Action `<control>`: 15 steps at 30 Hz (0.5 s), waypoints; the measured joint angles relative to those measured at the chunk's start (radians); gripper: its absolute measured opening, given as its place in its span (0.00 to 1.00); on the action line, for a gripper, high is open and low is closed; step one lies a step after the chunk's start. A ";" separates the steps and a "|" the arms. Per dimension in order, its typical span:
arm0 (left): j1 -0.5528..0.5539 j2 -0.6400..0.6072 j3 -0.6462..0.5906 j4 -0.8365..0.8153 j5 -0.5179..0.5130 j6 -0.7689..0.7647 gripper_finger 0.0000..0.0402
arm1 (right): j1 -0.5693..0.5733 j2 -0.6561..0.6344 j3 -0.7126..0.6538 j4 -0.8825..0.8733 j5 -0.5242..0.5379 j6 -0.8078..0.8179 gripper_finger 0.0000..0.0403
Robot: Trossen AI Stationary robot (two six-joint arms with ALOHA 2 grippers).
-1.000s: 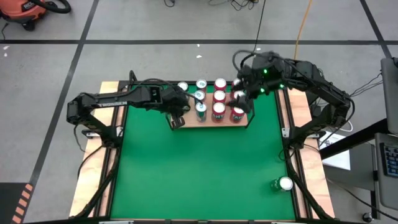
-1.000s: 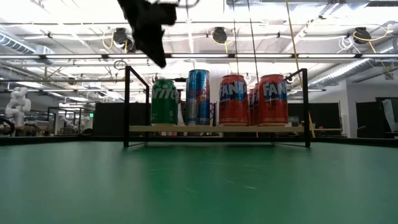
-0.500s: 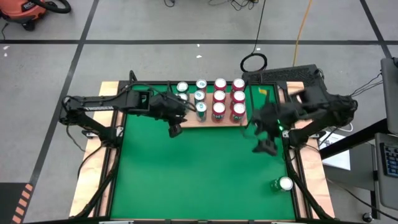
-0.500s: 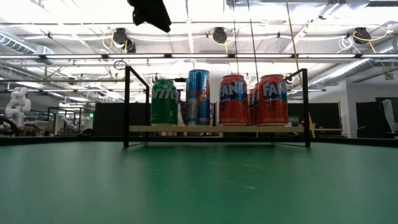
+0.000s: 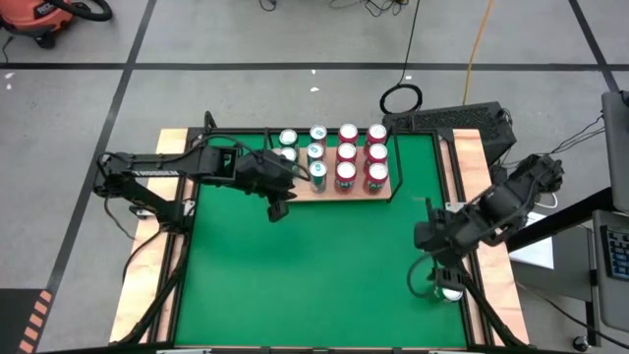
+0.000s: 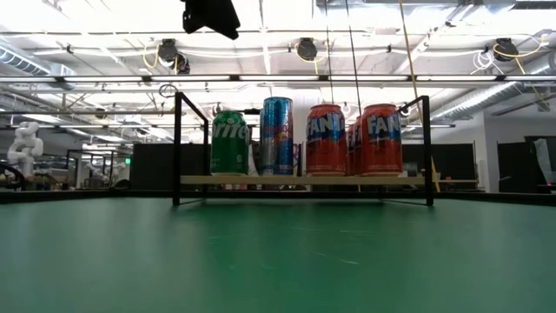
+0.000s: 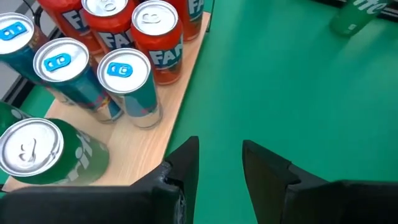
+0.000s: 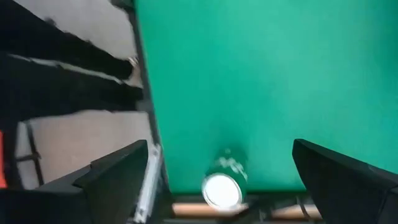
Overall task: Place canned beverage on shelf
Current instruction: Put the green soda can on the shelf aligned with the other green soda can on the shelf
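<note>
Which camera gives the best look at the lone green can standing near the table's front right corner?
The right wrist view: the green can with its silver top sits unobstructed ahead of the open right gripper. The high view has it partly hidden under that gripper. The left wrist view catches only a green sliver at the frame's edge; the low view misses it.

The left end effector (image 5: 276, 208) hung above the counter (image 5: 314, 256) toward its far left part, fingers (image 7: 186, 163) narrowly parted and empty. The right arm reached over the counter's near right corner, its end effector (image 5: 439, 285) spread wide, pointing downward and gripping nothing.
</note>
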 joint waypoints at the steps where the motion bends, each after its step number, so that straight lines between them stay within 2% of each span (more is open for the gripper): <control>1: -0.001 0.000 0.000 0.001 0.000 -0.001 0.29 | 0.018 -0.015 -0.038 0.005 -0.004 0.014 0.97; 6: -0.013 0.000 0.000 0.027 -0.012 0.000 0.29 | 0.105 -0.101 -0.230 0.105 -0.027 0.088 0.97; 12: -0.019 0.000 -0.001 0.030 -0.030 0.002 0.29 | 0.204 -0.145 -0.389 0.194 0.060 0.185 0.99; 15: -0.019 0.000 -0.001 0.032 -0.039 0.000 0.29 | 0.243 -0.145 -0.462 0.235 0.057 0.241 0.99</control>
